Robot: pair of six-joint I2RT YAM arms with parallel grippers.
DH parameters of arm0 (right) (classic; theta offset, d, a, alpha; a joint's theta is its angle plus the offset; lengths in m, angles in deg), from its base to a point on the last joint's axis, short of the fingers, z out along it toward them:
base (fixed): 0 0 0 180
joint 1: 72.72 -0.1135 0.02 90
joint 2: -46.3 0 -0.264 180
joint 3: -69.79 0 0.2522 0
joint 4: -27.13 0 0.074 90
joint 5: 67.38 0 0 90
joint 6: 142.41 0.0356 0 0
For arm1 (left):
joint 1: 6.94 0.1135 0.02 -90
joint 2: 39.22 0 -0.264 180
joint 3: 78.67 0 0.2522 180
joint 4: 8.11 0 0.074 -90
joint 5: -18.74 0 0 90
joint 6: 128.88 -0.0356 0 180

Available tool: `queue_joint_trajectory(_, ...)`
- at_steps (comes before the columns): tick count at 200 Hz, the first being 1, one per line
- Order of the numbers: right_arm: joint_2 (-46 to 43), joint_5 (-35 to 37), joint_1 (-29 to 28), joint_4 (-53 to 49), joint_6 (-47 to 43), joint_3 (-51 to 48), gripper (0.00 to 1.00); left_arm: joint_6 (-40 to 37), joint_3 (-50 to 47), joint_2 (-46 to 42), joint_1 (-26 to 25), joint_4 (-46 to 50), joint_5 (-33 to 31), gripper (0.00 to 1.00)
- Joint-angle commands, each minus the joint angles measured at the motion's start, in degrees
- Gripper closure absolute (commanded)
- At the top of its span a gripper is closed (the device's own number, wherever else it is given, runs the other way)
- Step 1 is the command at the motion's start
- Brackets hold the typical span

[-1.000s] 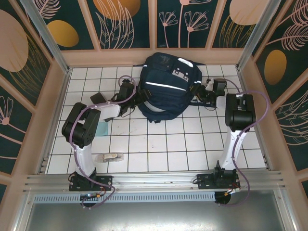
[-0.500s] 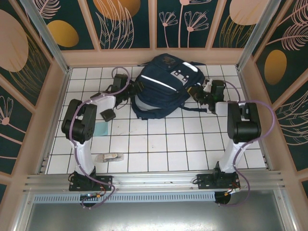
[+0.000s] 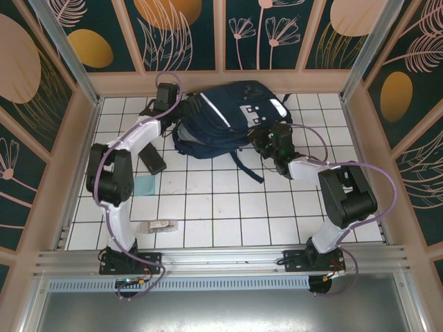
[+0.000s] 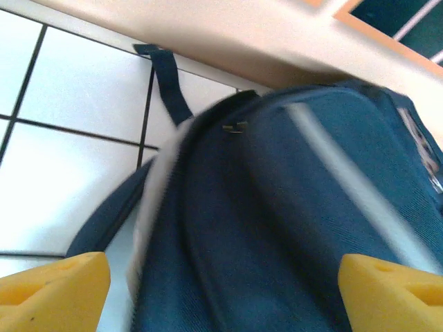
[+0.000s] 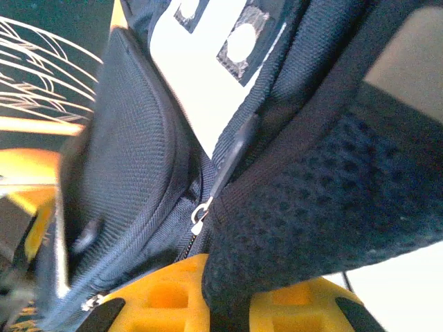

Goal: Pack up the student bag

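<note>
The student bag [image 3: 228,111] is a navy backpack with white stripes, lying tilted on the white tiles by the back wall. My left gripper [image 3: 177,116] is at its back left side. In the left wrist view the yellow fingertips [image 4: 55,290] stand wide apart, and the bag's blue fabric [image 4: 277,207] lies between them, ungripped. My right gripper [image 3: 261,138] is at the bag's right side. The right wrist view shows this gripper [image 5: 232,304] shut on a padded mesh strap [image 5: 332,194] of the bag, beside a zipper pull [image 5: 199,214].
A small dark pouch [image 3: 154,161] lies on the tiles left of the bag. Nearer me are a light blue card [image 3: 144,185] and a clear wrapped item [image 3: 160,225]. A loose bag strap [image 3: 246,166] trails toward the middle. Walls close in the back and sides.
The right gripper closed on the bag's strap and pulled it left, which turned and shifted the bag leftward. The left arm swung toward the back wall, and its jaws opened slightly wider.
</note>
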Motion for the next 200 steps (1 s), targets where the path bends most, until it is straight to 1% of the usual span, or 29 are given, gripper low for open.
queue_joint_trajectory(1,-1.3,3.5,-1.1,9.0,3.8,4.6,1.00,-3.4,-6.1,-10.8,-0.9,5.7,-1.2,0.15)
queue_joint_trajectory(26,1.1,3.9,-1.8,9.8,5.0,7.2,1.00,-0.4,-15.7,-19.9,-2.9,4.3,1.5,0.15)
queue_joint_trajectory(41,2.1,3.6,-2.5,9.8,5.8,8.5,1.00,3.4,-21.3,-23.4,-6.5,-0.3,4.1,0.16)
queue_joint_trajectory(59,2.9,3.7,-3.6,8.9,6.5,10.3,1.00,8.4,-26.3,-24.4,-11.7,-7.2,6.4,0.17)
queue_joint_trajectory(81,3.3,3.4,-4.7,6.6,6.5,12.7,1.00,14.7,-31.9,-22.4,-16.6,-18.0,8.6,0.17)
queue_joint_trajectory(97,3.1,2.4,-5.0,5.3,6.4,13.8,1.00,16.3,-32.0,-19.4,-18.8,-22.6,8.9,0.18)
queue_joint_trajectory(122,1.9,2.1,-5.5,4.3,6.3,13.7,1.00,14.6,-30.3,-14.7,-21.0,-25.0,4.3,0.17)
queue_joint_trajectory(138,0.6,2.1,-5.6,4.3,6.5,12.7,1.00,13.3,-28.9,-13.0,-21.0,-26.5,1.6,0.17)
queue_joint_trajectory(141,0.4,2.0,-5.6,4.3,6.6,12.6,1.00,13.1,-28.7,-11.4,-21.1,-26.8,1.1,0.17)
queue_joint_trajectory(157,-0.5,1.7,-5.6,4.1,6.7,11.9,1.00,11.4,-26.4,-8.7,-21.0,-27.0,-1.2,0.16)
queue_joint_trajectory(200,-2.0,0.2,-5.6,4.9,7.8,10.0,1.00,7.8,-18.1,-2.4,-21.1,-25.4,-3.4,0.17)
